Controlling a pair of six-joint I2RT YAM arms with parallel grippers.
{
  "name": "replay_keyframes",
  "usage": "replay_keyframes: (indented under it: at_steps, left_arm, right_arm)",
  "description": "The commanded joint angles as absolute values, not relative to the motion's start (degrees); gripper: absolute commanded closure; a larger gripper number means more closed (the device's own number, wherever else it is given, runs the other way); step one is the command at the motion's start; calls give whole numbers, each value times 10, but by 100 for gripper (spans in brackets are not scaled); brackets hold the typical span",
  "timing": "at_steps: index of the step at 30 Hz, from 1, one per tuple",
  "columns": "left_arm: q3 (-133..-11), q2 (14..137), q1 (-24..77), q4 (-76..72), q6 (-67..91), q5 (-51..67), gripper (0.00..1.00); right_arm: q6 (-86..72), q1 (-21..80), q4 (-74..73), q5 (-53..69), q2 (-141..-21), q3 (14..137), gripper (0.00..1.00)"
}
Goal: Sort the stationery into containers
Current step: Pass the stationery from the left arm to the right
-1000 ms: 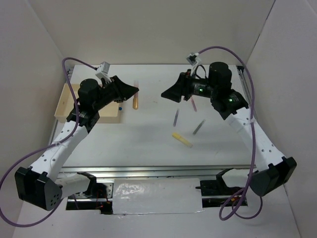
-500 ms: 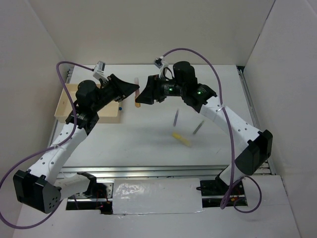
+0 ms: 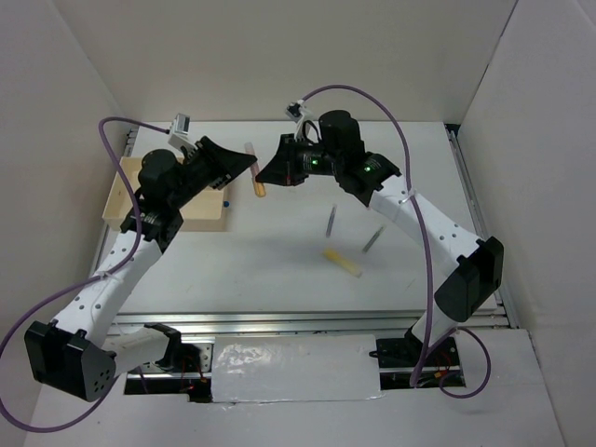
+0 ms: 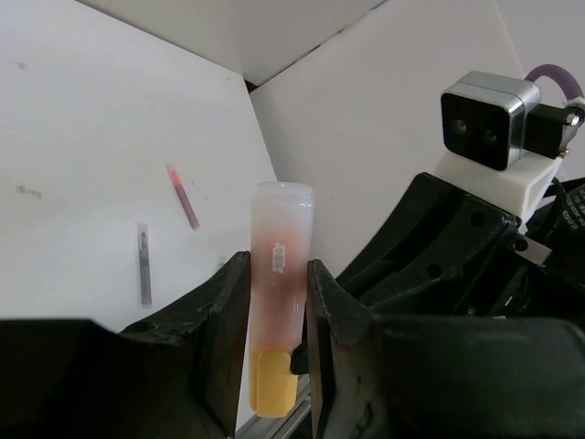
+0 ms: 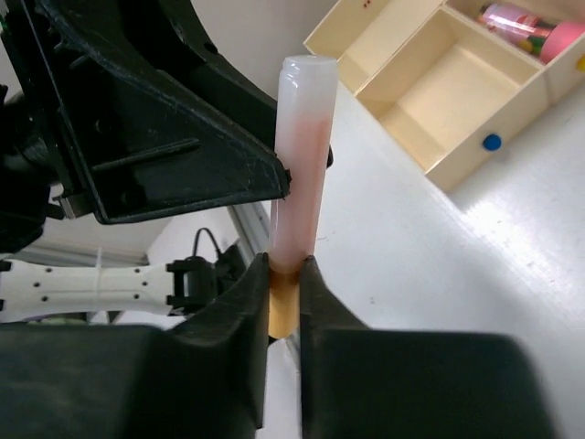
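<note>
A marker [image 3: 254, 173] with a yellow barrel and a pink-tinted clear cap hangs in the air at the back left, to the right of the pale wooden tray [image 3: 124, 201]. Only my left gripper holds it. My left gripper [image 4: 277, 340] is shut on its middle. My right gripper [image 5: 284, 294] is shut by its yellow end, and the cap [image 5: 303, 137] sticks up past the left gripper's black body [image 5: 155, 119]. In the top view the left gripper [image 3: 248, 168] and right gripper [image 3: 264, 177] meet tip to tip. A pink highlighter [image 5: 530, 23] lies in one tray compartment.
On the table lie a yellow marker [image 3: 342, 262], two thin grey pens [image 3: 330, 221] [image 3: 373, 239] and a thin pink pen [image 4: 183, 197]. A small blue dot [image 3: 225, 200] marks the tray's right wall. White walls close in on three sides.
The right arm has swung left across the table to the left gripper and shut its jaws by the marker that the left gripper holds. The left arm barely moved.
</note>
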State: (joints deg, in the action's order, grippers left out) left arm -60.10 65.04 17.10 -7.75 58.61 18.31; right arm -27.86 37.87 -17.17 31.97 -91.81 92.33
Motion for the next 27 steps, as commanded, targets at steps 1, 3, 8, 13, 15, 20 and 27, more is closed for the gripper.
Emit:
replay_keyframes:
  at_steps: [1, 3, 8, 13, 15, 20, 27]
  left_arm:
    - [-619, 635, 166, -109, 599, 200, 85]
    - [-614, 632, 160, -105, 599, 201, 84]
    - [-610, 621, 143, -92, 594, 209, 80]
    - [-595, 612, 135, -97, 607, 216, 83]
    - [-592, 613, 139, -103, 613, 215, 84]
    - [-591, 623, 149, -121, 623, 215, 84]
    - [-591, 631, 152, -135, 633, 221, 84]
  right_arm:
    - [-269, 388, -138, 335, -911, 934, 95]
    - [-265, 388, -140, 334, -909, 933, 100]
    - [-242, 380, -143, 348, -900, 926, 100]
    - [-244, 364, -148, 346, -897, 930, 43]
    - [-264, 365, -142, 348, -900, 933, 28]
    - [-301, 376, -115, 379, -918, 942, 23]
    - [-337, 386, -84, 406, -948, 953, 28]
